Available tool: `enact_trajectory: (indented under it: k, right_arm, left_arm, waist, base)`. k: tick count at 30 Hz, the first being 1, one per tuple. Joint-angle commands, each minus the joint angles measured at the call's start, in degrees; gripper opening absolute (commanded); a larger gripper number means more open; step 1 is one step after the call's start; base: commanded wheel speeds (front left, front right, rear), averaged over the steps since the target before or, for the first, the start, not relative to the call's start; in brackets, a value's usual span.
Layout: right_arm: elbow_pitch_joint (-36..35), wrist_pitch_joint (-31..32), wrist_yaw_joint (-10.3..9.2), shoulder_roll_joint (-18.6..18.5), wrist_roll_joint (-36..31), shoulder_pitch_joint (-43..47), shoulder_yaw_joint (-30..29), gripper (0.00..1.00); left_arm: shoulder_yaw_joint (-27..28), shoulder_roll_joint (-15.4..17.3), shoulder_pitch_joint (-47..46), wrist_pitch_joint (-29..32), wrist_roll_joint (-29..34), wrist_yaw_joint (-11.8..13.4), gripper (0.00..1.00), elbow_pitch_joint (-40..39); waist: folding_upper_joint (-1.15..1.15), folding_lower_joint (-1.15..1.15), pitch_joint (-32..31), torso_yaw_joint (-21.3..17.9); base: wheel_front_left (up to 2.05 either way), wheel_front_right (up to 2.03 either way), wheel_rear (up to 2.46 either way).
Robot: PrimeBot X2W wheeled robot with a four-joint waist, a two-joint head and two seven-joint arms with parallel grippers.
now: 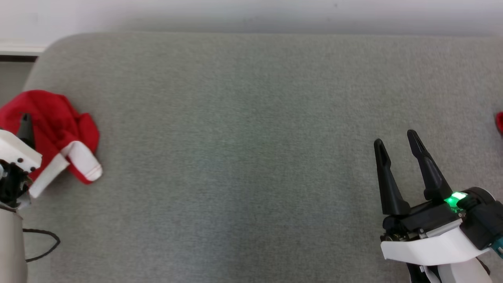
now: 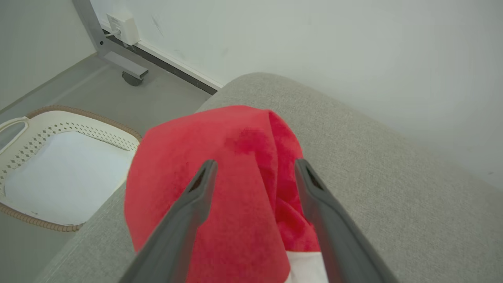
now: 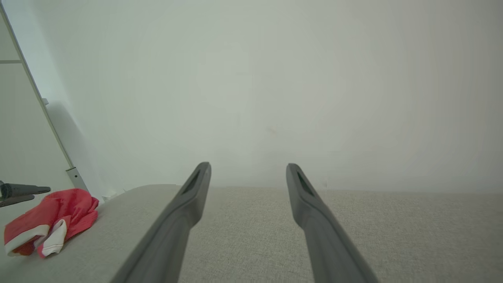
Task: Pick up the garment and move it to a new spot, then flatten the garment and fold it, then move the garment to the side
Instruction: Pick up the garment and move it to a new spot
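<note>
**Step one in hand: pick-up not yet made**

The grey padded worktop (image 1: 251,165) carries the garment (image 1: 55,122) at its far-left corner. The garment is red cloth with white bands, crumpled into soft folds. The left hand (image 2: 253,167) is poised over it, fingers spread and gripping nothing. The right hand (image 1: 395,138) hovers well apart, also spread. Judgement: the next move calls for lowering the left hand and pinching a thick fold.

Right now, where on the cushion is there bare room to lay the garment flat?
The middle of the grey cushion is bare, from the red garment on the left across to the right gripper. Crowded: the left edge, where the open left gripper hangs over the garment, and the far right edge, where something red shows.
</note>
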Motion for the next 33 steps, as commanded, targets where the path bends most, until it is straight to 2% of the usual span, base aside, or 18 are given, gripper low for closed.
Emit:
enact_trajectory:
  k: [1, 7, 15, 16, 17, 18, 19, 26, 33]
  right_arm:
    - [-0.3, -0.1, -0.14, -0.1, -0.3, -1.2, 0.3, 1.00]
    - [0.1, -0.1, -0.14, 0.3, -0.4, -2.7, 0.4, 1.00]
    - [0.6, -0.1, -0.14, 0.8, -0.4, -2.7, 0.1, 1.00]
    - [0.8, -0.1, -0.14, 0.8, -0.4, -2.6, 0.0, 1.00]
    - [0.9, -0.1, -0.14, 0.8, -0.5, -2.5, 0.1, 1.00]
    - [1.0, -0.1, -0.14, 0.8, -0.6, -2.4, 0.0, 1.00]
    - [1.1, -0.1, -0.14, 0.8, -0.6, -2.2, 0.0, 1.00]
    - [1.6, -0.1, -0.14, 0.6, -1.0, -1.3, 0.1, 1.00]
    - [2.4, -0.1, -0.14, 0.9, -0.4, 0.7, -0.2, 1.00]
  left_arm:
    - [-0.3, 1.1, -1.6, 0.7, 0.1, 0.1, 1.00, 2.4]
    - [-0.9, 2.8, -3.5, 2.5, 0.2, 0.7, 1.00, 10.5]
    - [-2.4, 3.1, -3.2, 5.2, 0.3, -0.3, 1.00, 18.8]
    - [-2.5, 3.0, -3.2, 5.3, 0.2, -0.3, 0.88, 19.5]
    - [-2.6, 3.0, -3.3, 5.3, 0.2, -0.3, 0.48, 20.1]
    - [-2.7, 3.0, -3.3, 5.2, 0.1, -0.4, 0.14, 20.6]
    - [-2.8, 3.0, -3.4, 4.9, 0.1, -0.4, 0.00, 21.0]
    - [-4.0, 3.8, -4.5, 1.6, 1.2, -1.1, 0.00, 21.4]
    - [-7.2, 5.1, -6.4, -1.1, 3.3, -2.7, 0.00, 20.4]
  waist:
    - [0.00, -0.02, 2.7, -2.2]
    - [0.00, -0.02, 4.9, -4.9]
    - [0.00, -0.02, 4.6, -6.8]
    - [0.00, -0.02, 4.4, -6.9]
    - [0.00, -0.02, 4.2, -6.9]
    - [0.00, -0.02, 3.9, -6.9]
    - [0.00, -0.02, 3.7, -6.9]
    - [0.00, -0.02, 1.3, -6.3]
    - [0.00, -0.02, -4.9, -5.7]
  base:
    - [0.00, 0.00, 0.00]
    - [0.00, 0.00, 0.00]
    - [0.00, 0.00, 0.00]
    - [0.00, 0.00, 0.00]
    - [0.00, 0.00, 0.00]
    - [0.00, 0.00, 0.00]
    - [0.00, 0.00, 0.00]
    - [0.00, 0.00, 0.00]
    - [0.00, 0.00, 0.00]
